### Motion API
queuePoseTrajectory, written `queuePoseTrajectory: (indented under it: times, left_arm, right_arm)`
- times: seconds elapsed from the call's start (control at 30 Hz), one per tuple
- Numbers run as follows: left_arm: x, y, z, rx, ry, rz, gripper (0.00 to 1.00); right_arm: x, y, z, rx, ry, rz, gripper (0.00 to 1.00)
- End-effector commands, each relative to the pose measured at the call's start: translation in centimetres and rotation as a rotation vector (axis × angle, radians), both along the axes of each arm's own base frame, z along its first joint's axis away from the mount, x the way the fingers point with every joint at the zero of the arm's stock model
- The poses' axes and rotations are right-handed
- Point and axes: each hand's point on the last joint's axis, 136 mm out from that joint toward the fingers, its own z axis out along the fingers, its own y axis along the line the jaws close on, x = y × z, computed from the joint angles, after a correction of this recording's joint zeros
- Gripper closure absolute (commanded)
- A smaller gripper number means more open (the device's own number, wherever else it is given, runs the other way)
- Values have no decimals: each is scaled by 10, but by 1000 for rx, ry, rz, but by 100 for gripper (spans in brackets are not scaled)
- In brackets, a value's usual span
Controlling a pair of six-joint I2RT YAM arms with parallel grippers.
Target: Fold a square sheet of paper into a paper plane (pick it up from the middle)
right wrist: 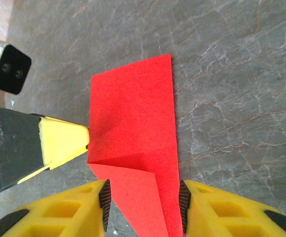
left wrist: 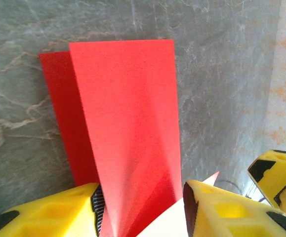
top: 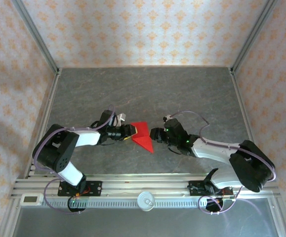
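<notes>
red paper [right wrist: 133,113]: partly folded into a blunt pointed shape, lying mid-table [top: 147,89] right between the two claws, not a plane yet

left claw [left wrist: 142,190]: fingers apart; a lifted part of the sheet runs up between them, white underside peeking out, and nothing looks pinched

right claw [right wrist: 144,183]: fingers apart too, hovering by the paper's right edge, touching nothing

step: my guess is the left side is turning a layer over while the right hovers clear of the paper

how to do it well: get the pointed end held flat, bring the lifted layer across slowly, line its edge up with the centre crease, then press

watch out: paper's thin and slippery, so any sideways drag skews the crease
</notes>
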Motion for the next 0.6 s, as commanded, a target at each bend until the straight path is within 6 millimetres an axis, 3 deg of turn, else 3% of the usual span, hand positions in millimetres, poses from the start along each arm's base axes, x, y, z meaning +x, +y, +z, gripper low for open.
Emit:
queuePoseTrajectory:
  times: [0.0,0.23,0.37,0.57]
  left_arm:
    - [7,-9,12,-55,-30,-48,55]
    - [12,-19,17,-114,-30,-72,65]
    - [17,-22,19,-134,-33,-67,78]
    - [25,-24,24,-159,-46,-39,86]
  right_arm:
    - [8,-9,16,27,-66,-61,57]
    - [10,-27,42,79,-194,-130,56]
    - [11,-47,42,100,-215,-226,57]
    - [0,-46,44,107,-264,-146,54]
